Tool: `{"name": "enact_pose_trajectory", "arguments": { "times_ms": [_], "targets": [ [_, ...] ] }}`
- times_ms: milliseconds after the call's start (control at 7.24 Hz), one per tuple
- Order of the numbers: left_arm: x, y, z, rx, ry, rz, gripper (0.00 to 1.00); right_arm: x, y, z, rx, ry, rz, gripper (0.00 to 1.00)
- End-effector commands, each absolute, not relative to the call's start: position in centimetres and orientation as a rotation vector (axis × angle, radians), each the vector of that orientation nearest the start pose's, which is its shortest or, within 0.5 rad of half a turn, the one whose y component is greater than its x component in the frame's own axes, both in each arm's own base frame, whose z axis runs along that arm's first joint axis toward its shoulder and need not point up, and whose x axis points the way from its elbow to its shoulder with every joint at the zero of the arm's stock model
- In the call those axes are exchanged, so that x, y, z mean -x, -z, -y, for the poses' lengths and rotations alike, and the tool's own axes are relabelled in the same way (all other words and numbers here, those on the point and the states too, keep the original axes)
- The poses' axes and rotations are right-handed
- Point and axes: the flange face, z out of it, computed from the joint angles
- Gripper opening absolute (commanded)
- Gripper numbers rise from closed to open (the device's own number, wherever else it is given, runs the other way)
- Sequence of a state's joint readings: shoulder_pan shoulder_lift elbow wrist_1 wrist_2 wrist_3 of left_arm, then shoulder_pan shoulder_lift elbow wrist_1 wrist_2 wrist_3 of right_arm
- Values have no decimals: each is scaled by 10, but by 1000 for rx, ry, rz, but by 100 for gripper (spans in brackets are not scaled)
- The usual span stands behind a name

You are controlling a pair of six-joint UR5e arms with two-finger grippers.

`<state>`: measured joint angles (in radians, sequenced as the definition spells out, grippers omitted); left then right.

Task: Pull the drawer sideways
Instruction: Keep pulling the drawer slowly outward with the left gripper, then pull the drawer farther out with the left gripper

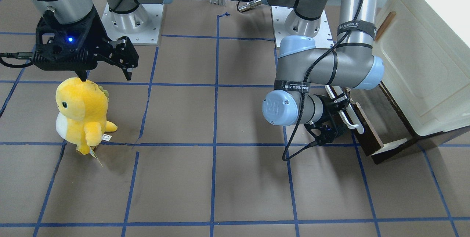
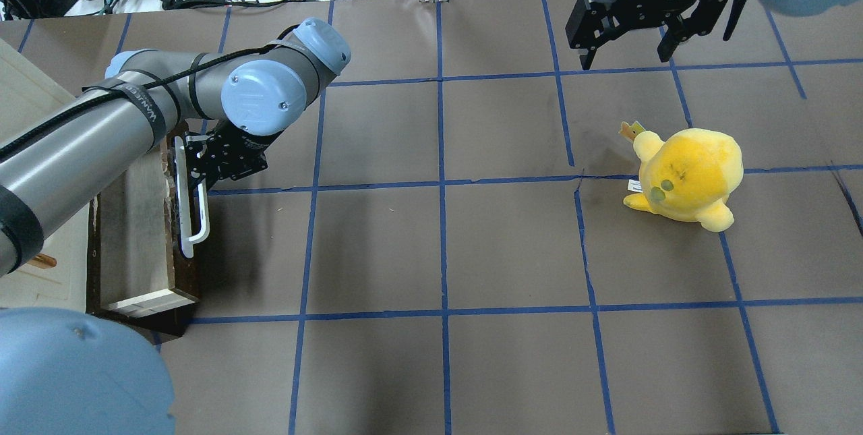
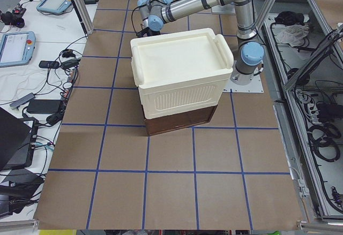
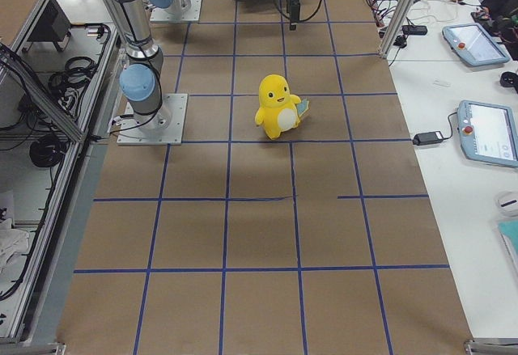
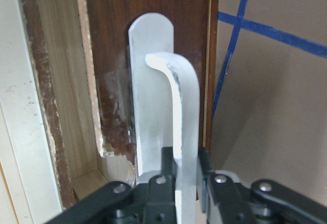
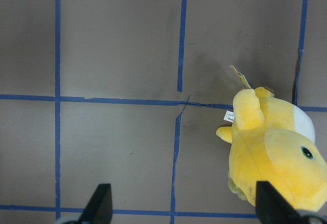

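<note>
Status: pull step is in hand, grasp looks done. Left gripper [image 5: 185, 167] is pinched on the long white bar handle [image 5: 181, 106], one finger each side of the bar. The handle belongs to the shallow wooden drawer with a dark brown front [image 2: 135, 233].

Drawer sits at 9 o'clock on the brown paper-covered table with a blue tape grid [image 2: 438, 253] in the overhead view. It is partly out of the cream-white plastic cabinet [image 3: 179, 69], and pale wood interior shows behind the front.

Grip is near the middle of the bar.

Next move, as I judge it: straight level pull toward 3 o'clock, square to the drawer front, keeping the pinch. An off-centre pull could rack the drawer, so go slow with no wrist twist.

Right gripper [image 2: 624, 54] is spread wide and holds nothing. It hangs at 1 o'clock, above and apart from the yellow plush dinosaur toy [image 2: 688, 175] at 3 o'clock. Not needed here.
</note>
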<state>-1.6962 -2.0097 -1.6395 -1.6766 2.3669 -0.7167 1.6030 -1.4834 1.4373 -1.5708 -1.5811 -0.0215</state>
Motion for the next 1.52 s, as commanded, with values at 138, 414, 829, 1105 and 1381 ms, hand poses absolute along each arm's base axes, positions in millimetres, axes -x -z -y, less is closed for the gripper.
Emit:
{"name": "enact_pose_trajectory", "arguments": {
  "times_ms": [138,414,829,1105,1381],
  "targets": [
    [134,-243,554,363,-247,-2160,0,-149,-509,529,84,73,-3150,100],
    [135,-243,555,367,-246,-2160,0,-149,-509,529,84,73,-3149,100],
    [138,-246,558,371,-248,-2168,0,-149,-509,529,84,73,-3149,100],
    [142,-251,561,364,-254,-2169,0,-149,-509,529,84,73,-3149,100],
    [144,-247,561,372,-249,-2164,0,-149,-509,529,84,73,-3149,100]
  ]
}}
